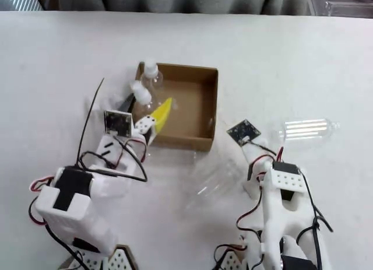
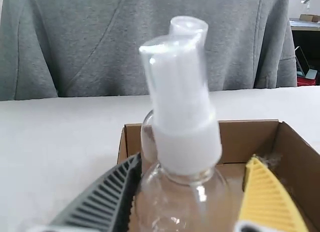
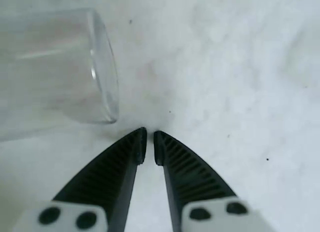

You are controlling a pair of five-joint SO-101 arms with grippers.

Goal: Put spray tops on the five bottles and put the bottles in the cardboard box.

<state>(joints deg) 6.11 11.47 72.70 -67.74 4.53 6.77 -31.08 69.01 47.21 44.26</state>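
Clear bottle (image 2: 184,199) in the left claw (image 2: 194,164) is cut off below.

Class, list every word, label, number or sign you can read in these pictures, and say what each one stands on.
None can be read.
The cardboard box shows plain faces.
The bottle in the left gripper and its spray top carry no label.
Any print on the left arm's circuit board or the right arm's circuit board is too small to read.

White table (image 1: 291,54) under bright, even light
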